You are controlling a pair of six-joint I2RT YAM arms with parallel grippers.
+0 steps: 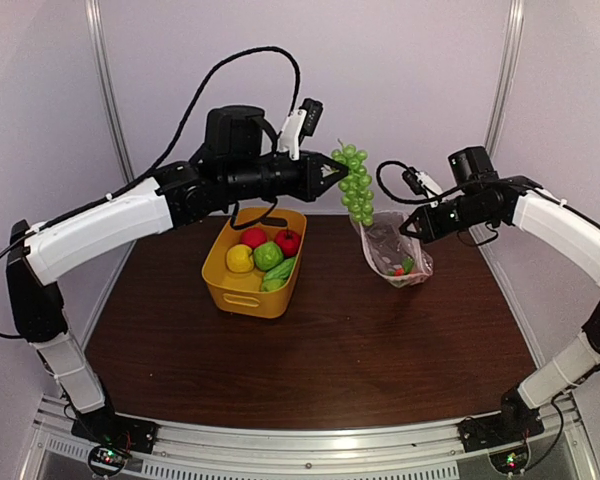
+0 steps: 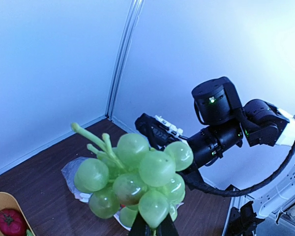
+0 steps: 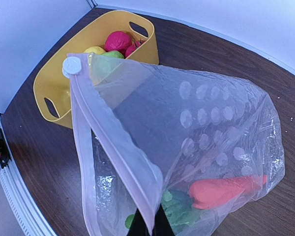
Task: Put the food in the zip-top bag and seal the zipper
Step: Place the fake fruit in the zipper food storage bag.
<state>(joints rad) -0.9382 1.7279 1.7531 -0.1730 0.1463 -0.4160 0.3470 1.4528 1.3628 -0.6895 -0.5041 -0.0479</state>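
Observation:
My left gripper (image 1: 332, 171) is shut on a bunch of green toy grapes (image 1: 355, 185), holding it in the air just left of and above the zip-top bag (image 1: 395, 250); the grapes show in the lower middle of the left wrist view (image 2: 137, 177). My right gripper (image 1: 410, 228) is shut on the bag's mouth edge and holds it up, its bottom near the table. In the right wrist view the bag (image 3: 206, 132) hangs open, its zipper strip (image 3: 113, 147) pinched between the fingers, with an orange carrot (image 3: 226, 189) and a green piece (image 3: 179, 211) inside.
A yellow basket (image 1: 248, 290) sits left of the bag, holding red, yellow and green round fruits (image 1: 265, 252) and green cucumbers (image 1: 277, 275). It also shows in the right wrist view (image 3: 64, 73). Walls enclose the brown table (image 1: 310, 360) at back and sides.

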